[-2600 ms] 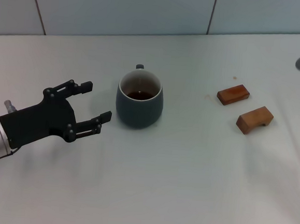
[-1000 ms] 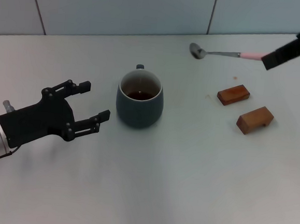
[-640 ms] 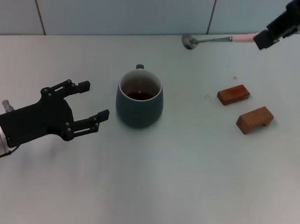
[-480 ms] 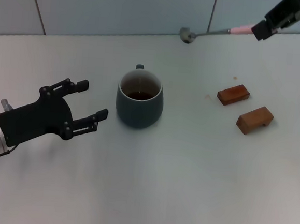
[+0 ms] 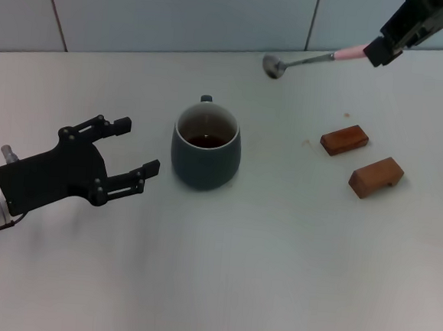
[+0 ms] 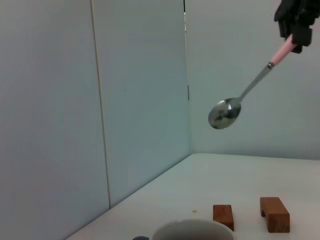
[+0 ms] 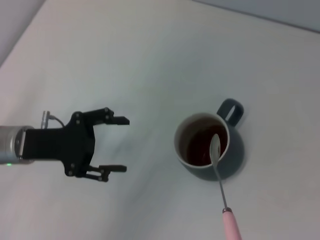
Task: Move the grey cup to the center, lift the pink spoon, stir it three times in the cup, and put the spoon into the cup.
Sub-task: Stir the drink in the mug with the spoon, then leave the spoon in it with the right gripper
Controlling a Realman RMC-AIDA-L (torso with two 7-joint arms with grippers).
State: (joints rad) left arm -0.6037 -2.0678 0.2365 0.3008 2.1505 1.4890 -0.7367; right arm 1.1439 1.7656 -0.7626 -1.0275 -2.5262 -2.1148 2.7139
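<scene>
The grey cup [image 5: 206, 147] stands mid-table with dark liquid inside and its handle toward the back wall. My left gripper [image 5: 139, 144] rests open just left of the cup, apart from it. At the upper right, my right gripper [image 5: 376, 51] is shut on the pale handle of the pink spoon [image 5: 310, 59]. It holds the spoon in the air, bowl tilted down toward the cup. In the right wrist view the pink spoon [image 7: 218, 172] lines up over the mouth of the grey cup [image 7: 210, 147]. The left wrist view shows the pink spoon [image 6: 225, 112] well above the cup's rim [image 6: 192, 226].
Two brown wooden blocks [image 5: 345, 140] [image 5: 376, 177] lie on the table to the right of the cup. A tiled wall runs along the back. The white table stretches toward the front and the left.
My right gripper has carried the spoon from the table's far right, up and leftward toward the cup. The spoon's bowl now dips lower. The left gripper drifted slightly left.
</scene>
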